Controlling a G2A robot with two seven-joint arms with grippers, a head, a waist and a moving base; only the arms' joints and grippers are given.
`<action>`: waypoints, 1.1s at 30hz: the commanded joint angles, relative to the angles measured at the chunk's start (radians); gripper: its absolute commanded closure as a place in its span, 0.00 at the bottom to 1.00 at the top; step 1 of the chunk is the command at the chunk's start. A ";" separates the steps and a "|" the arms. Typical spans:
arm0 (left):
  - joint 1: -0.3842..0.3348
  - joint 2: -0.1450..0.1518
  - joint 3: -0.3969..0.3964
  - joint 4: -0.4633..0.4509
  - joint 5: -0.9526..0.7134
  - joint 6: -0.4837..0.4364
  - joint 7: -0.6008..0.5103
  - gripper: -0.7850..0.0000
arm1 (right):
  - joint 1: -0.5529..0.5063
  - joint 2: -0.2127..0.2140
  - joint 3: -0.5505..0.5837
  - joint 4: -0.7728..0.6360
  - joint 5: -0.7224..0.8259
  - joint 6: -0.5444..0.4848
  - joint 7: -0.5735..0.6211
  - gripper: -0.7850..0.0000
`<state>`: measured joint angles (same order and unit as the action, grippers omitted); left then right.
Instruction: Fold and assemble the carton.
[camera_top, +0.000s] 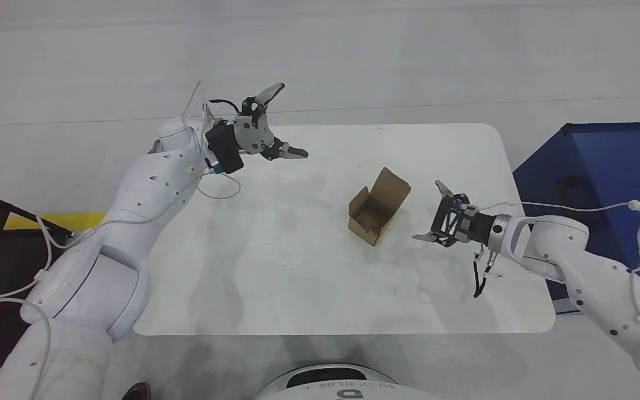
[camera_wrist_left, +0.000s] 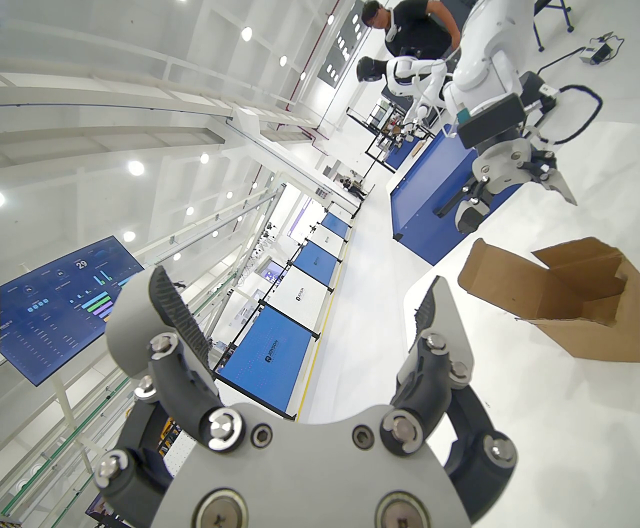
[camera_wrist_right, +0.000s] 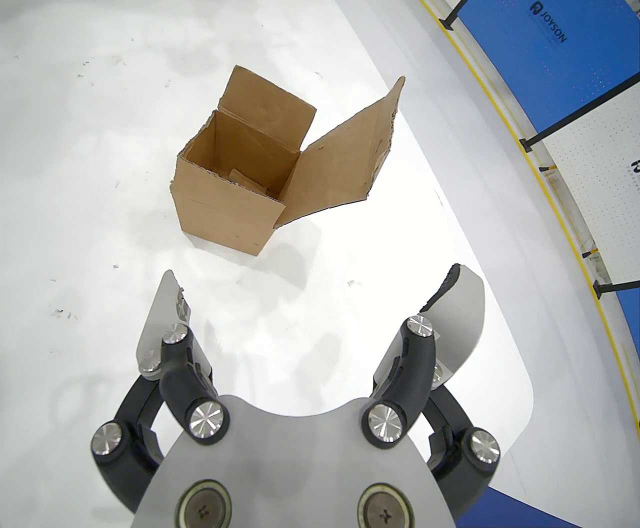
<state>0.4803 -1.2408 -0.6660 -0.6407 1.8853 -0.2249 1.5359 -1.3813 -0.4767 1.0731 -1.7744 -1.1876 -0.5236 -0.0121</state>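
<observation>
Unheld right of centre on the white bench (camera_top: 300, 280), the small brown cardboard carton (camera_top: 378, 206) could skid or tip under a one-sided push, both right gripper (camera_top: 428, 211) and upper-left left gripper (camera_top: 289, 121) gaping empty

Brightly, evenly lit from round ceiling lamps (camera_wrist_left: 136, 167). Leaves just a soft, pale shadow beside the carton (camera_wrist_right: 225, 210). Glares mildly off the white table (camera_top: 300, 260). Bows straight lines toward wrist-view edges.

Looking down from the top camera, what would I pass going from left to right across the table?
Left gripper, open → cardboard carton, its top open → right gripper, open → blue cabinet.
</observation>
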 joint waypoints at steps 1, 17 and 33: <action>0.000 0.000 0.000 0.000 0.000 0.000 0.000 0.00 | -0.012 -0.005 -0.007 0.001 0.077 -0.028 -0.050 0.00; 0.000 0.000 0.000 0.000 0.000 0.000 0.000 0.00 | 0.014 -0.084 -0.114 0.102 0.711 -0.004 0.221 0.18; 0.000 0.000 0.000 0.000 0.000 0.000 0.000 0.00 | 0.054 -0.145 -0.134 0.112 0.779 0.111 0.219 0.39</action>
<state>0.4803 -1.2408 -0.6660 -0.6407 1.8853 -0.2249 1.5359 -1.3324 -0.6180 0.9454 -1.6548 -0.4083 -0.4243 0.1927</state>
